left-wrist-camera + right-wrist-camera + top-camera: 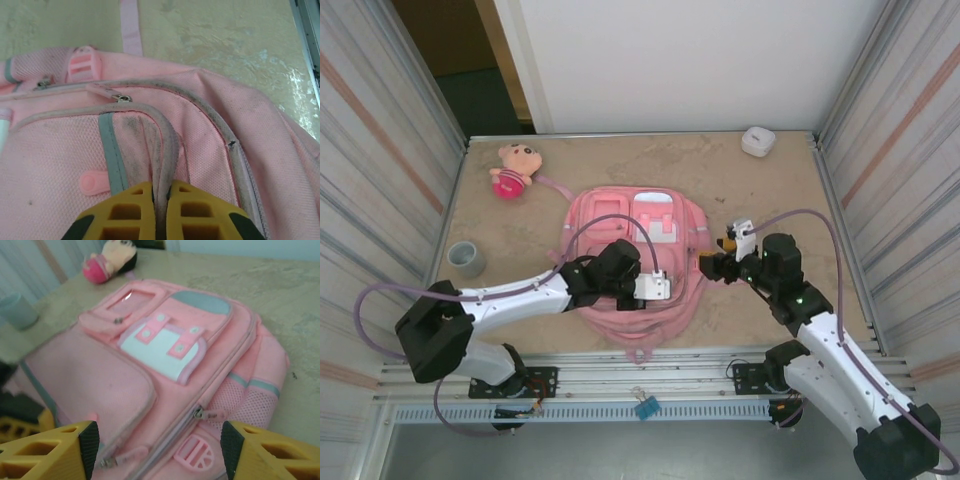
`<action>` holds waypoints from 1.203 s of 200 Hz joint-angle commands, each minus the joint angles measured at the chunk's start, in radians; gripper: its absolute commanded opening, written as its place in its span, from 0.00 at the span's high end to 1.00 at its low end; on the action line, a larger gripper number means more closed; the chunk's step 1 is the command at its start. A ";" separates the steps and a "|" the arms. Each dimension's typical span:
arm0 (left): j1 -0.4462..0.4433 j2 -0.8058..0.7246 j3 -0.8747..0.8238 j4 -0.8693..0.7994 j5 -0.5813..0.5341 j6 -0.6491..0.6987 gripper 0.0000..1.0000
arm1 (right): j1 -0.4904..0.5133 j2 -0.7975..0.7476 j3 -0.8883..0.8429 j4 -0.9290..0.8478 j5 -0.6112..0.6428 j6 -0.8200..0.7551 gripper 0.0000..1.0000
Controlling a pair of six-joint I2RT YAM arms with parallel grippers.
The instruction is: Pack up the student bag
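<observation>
The student bag (620,225) is a large pink backpack lying flat in the middle of the table, front pockets facing up. My left gripper (665,286) rests on its near part. In the left wrist view the left gripper (161,200) is shut, its yellow fingers pinching the grey-white trim strip (167,145) of the front pocket. My right gripper (708,264) is at the bag's right edge. In the right wrist view the right gripper (157,450) stands open over the bag (165,355), nothing between its fingers, with a zip pull (200,413) and a pink buckle (195,456) just ahead.
A small pink plush doll (512,170) lies at the back left and a grey cup (466,258) stands at the left. A white case (758,141) sits at the back right. A blue clip (646,406) lies on the rail in front. Striped curtains stand at the table's sides.
</observation>
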 commanded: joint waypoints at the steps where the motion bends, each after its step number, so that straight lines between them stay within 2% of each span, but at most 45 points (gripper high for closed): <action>1: 0.038 -0.106 -0.112 0.138 0.102 0.008 1.00 | 0.011 0.017 -0.018 0.029 -0.095 -0.199 0.35; 16: 0.108 -0.168 -0.237 0.344 0.233 -0.056 1.00 | 0.021 0.056 -0.023 0.047 -0.147 -0.252 0.38; 32: 0.179 -0.216 -0.301 0.437 0.351 -0.094 1.00 | 0.065 0.093 -0.036 0.064 -0.197 -0.345 0.39; 54: 0.223 -0.253 -0.320 0.418 0.398 -0.065 1.00 | 0.139 0.157 -0.031 0.041 -0.224 -0.486 0.40; 88: 0.266 -0.273 -0.320 0.389 0.471 -0.038 1.00 | 0.159 0.267 -0.020 0.115 -0.311 -0.541 0.38; 121: 0.267 -0.276 -0.320 0.373 0.487 -0.030 1.00 | 0.162 0.395 0.018 0.183 -0.314 -0.572 0.38; 168: 0.267 -0.281 -0.319 0.364 0.489 -0.026 1.00 | 0.182 0.546 0.126 0.143 -0.395 -0.595 0.41; 201: 0.267 -0.279 -0.314 0.342 0.480 -0.012 1.00 | 0.181 0.561 0.152 0.090 -0.471 -0.584 0.48; 240: 0.267 -0.269 -0.313 0.344 0.477 -0.010 1.00 | 0.163 0.533 0.179 0.035 -0.526 -0.555 0.45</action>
